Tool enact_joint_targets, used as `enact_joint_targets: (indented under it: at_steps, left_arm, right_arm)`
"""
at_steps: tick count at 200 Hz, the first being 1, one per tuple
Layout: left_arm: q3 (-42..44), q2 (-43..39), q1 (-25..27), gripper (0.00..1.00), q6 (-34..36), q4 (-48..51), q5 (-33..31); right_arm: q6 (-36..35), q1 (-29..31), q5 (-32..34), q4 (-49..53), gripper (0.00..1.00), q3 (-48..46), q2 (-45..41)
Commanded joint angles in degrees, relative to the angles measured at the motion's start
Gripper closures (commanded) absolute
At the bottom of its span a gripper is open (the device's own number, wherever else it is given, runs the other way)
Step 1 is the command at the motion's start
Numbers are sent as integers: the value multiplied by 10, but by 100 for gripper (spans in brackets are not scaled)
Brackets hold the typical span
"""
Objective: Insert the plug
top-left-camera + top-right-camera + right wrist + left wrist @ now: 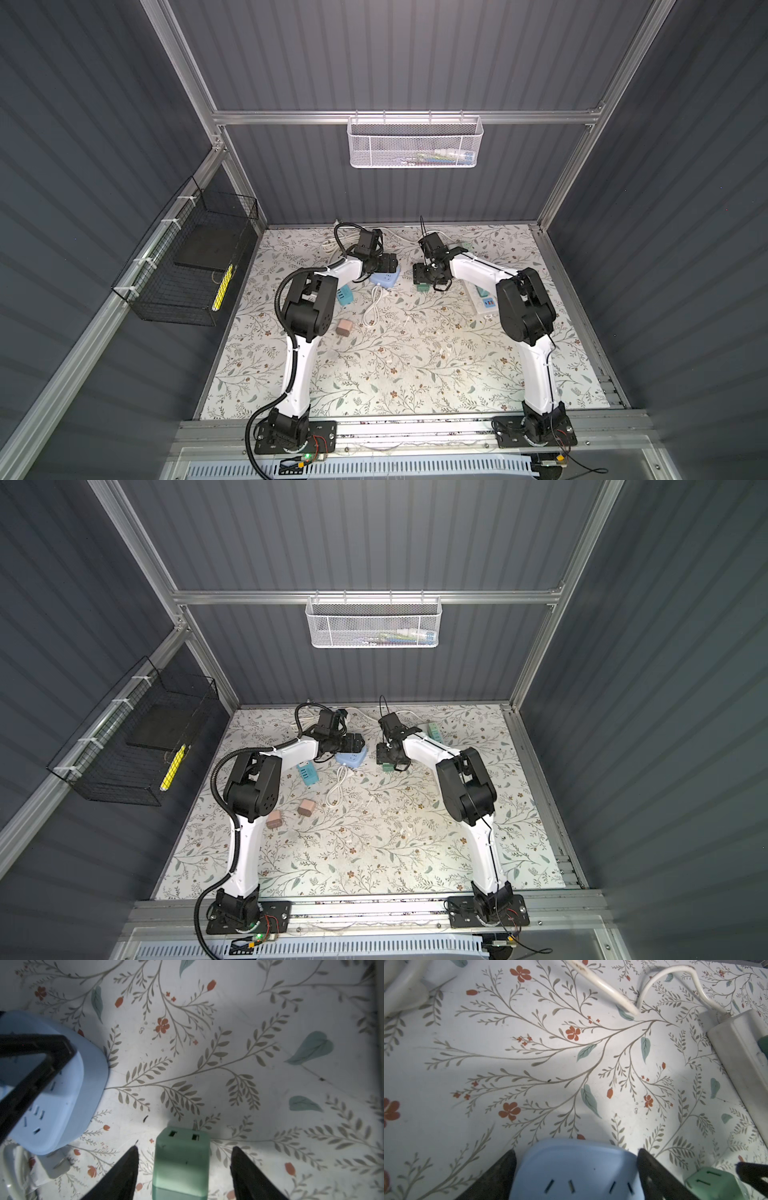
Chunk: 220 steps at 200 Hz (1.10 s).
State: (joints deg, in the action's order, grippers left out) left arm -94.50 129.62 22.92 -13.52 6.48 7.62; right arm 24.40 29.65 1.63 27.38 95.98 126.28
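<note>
The right claw [185, 1147] stands open over the green plug [180, 1159]. The plug lies on the bench [270, 1084] between the two fingers, with a strip of bare bench on each side, and it touches neither finger. The near end of the plug is cut off by the edge of the right wrist view. Its pins I cannot see; its far face has two small rectangular openings.

Just beside it, the left claw [576, 1150] is clamped on the blue socket [577, 1169], one finger against each side. The socket lies flat with its slots upward, and its near part is cut off in the left wrist view. Plug and socket are near each other but apart.

Farther away, a white power strip [741, 1059] and a white cable [604, 987] lie on the bench, both only partly in view.

In both top views the claws cover most of the plug and the socket. The left arm [299, 365] and the right arm [538, 365] rise from the front rail [415, 428], bend at the elbow and reach inward to the back middle of the bench, with the wrists pointing down.
</note>
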Motion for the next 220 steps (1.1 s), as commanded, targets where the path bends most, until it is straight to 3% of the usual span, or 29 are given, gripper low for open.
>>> enact_joint_targets:
  at_steps: [1, 37, 57, 83, 127, 157, 184, 220]
  left_arm:
    - [6, -26, -2, 10, 13, 1, 14]
    - [31, -39, -2, 12, -6, -16, 32]
    - [51, -44, -3, 15, -31, -32, 56]
    - [85, -58, 16, 17, -41, -59, 86]
    - [130, -95, 89, 17, 17, -65, 96]
    - [209, -130, 123, 18, 19, -93, 141]
    - [262, -176, 138, 16, 15, -112, 119]
    - [246, -251, 138, 11, 23, -45, 60]
  right_arm:
    - [7, 5, 17, 28, 36, 25, 21]
    - [12, 5, 34, 24, 63, 4, 13]
    - [12, 5, 48, -4, 69, -46, -42]
    - [12, 5, 59, -29, 71, -124, -136]
    - [16, 5, 71, -29, 71, -252, -299]
    - [22, 5, 87, -6, 70, -327, -396]
    - [40, 11, 80, -3, 70, -395, -468]
    - [78, 50, 88, -5, 70, -467, -513]
